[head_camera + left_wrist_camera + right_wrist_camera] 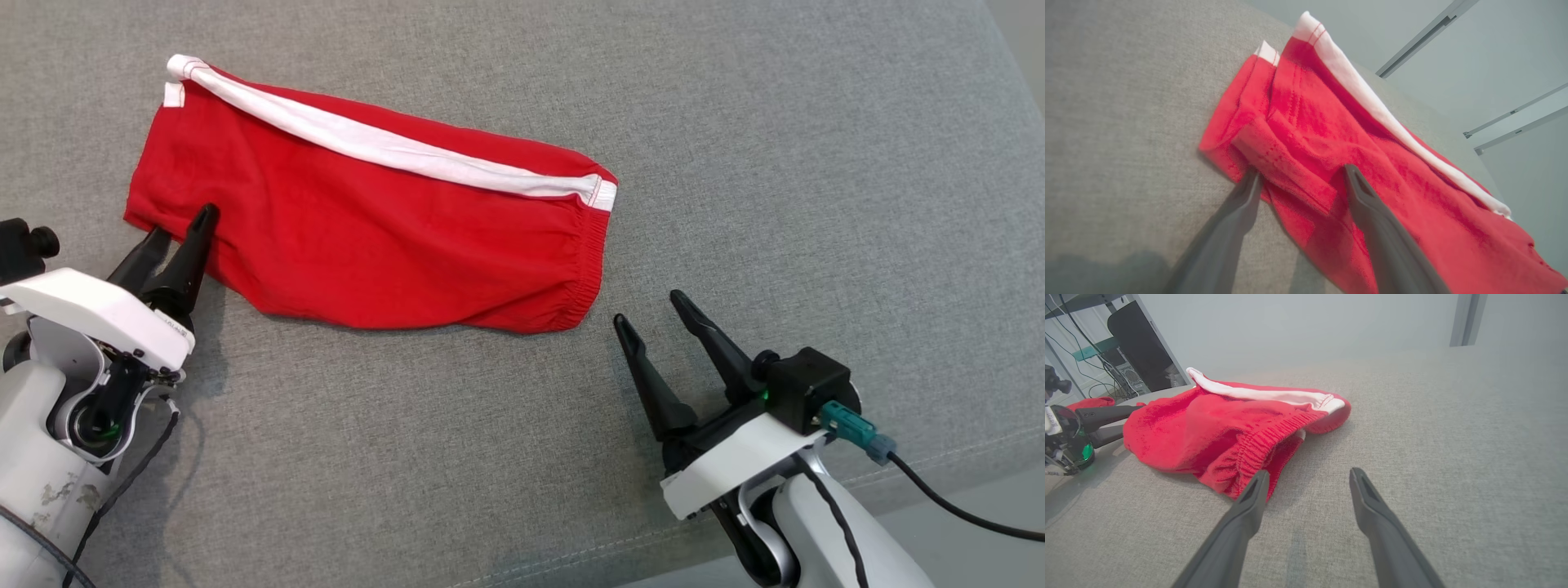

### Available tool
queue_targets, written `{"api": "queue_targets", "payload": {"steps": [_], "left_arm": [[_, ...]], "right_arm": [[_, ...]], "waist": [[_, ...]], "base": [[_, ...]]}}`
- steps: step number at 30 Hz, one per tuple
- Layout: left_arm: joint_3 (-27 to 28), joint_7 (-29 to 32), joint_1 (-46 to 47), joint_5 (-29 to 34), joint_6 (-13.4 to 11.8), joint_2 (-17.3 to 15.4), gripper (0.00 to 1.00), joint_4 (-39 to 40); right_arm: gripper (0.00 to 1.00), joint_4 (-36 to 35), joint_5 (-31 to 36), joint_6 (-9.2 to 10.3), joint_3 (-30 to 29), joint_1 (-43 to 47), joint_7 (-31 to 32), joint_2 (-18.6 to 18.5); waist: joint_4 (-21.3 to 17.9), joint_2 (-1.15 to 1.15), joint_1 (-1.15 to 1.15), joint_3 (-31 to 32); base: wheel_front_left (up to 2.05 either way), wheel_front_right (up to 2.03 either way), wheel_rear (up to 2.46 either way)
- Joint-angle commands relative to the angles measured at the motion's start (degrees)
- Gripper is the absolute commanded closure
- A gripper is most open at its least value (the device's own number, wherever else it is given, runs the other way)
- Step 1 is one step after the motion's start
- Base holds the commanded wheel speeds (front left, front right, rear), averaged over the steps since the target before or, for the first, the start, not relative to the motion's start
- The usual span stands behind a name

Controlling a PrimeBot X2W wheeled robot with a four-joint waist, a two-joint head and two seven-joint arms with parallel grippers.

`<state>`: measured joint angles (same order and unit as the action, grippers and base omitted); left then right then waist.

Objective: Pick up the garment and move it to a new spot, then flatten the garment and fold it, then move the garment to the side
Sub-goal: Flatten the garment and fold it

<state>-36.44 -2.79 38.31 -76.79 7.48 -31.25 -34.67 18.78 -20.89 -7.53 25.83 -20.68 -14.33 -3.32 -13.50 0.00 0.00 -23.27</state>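
A pair of red shorts (367, 220) with a white side stripe lies folded on the grey cushion, its elastic waistband at the right end. My left gripper (181, 230) is open at the garment's lower left corner; in the left wrist view its fingers (1367, 204) straddle a folded red hem (1286, 167), one over the cloth and one at its edge. My right gripper (649, 309) stands open on bare cushion just right of the waistband (1265, 437), holding nothing. Its left fingertip is close to the cloth's edge in the right wrist view.
The grey fabric cushion (735, 122) spreads wide to the right and front, with its front seam edge (898, 474) near my right arm. A cable (963, 510) trails from the right wrist. Past the cushion, the right wrist view has a dark chair (1139, 343) and cables.
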Motion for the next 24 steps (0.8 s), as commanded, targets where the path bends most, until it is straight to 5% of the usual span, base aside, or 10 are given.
{"api": "queue_targets", "payload": {"steps": [1,2,3,5,6,24], "left_arm": [[0.78,-0.22,1.16,1.07,-0.04,-1.49,0.00,-1.02],[0.55,-0.28,1.33,1.43,-0.04,-1.47,0.00,-1.39],[0.40,-0.39,1.50,1.69,-0.04,-1.46,0.11,-1.72],[-0.04,-0.69,1.74,2.39,-0.03,-1.48,0.90,-2.21],[-0.10,-0.68,1.76,2.32,-0.03,-1.34,1.00,-2.36],[-1.26,-3.31,1.36,0.30,0.00,-1.29,1.00,2.79]], "right_arm": [[0.00,-2.40,-0.21,0.04,1.74,-0.22,-0.67,0.45],[0.00,-2.83,-0.26,0.04,2.20,-0.34,-0.67,0.45],[0.00,-3.31,-0.30,0.04,2.68,-0.50,-0.67,0.45],[0.00,-4.18,-0.62,0.04,3.35,-0.67,-0.67,0.45],[0.00,-4.42,-0.70,0.04,3.48,-0.71,-0.67,0.45],[0.00,1.67,-0.60,0.04,7.42,-5.08,-0.67,0.45]], "waist": [[-0.17,0.00,0.00,-0.39],[-0.21,0.00,0.00,-0.57],[-0.24,0.00,0.00,-0.77],[-0.22,0.00,0.00,-1.08],[-0.19,0.00,0.00,-1.21],[3.89,0.00,0.00,-2.47]], "base": [[0.00,0.00,0.00],[0.00,0.00,0.00],[0.00,0.00,0.00],[0.00,0.00,0.00],[0.00,0.00,0.00],[0.00,0.00,0.00]]}}
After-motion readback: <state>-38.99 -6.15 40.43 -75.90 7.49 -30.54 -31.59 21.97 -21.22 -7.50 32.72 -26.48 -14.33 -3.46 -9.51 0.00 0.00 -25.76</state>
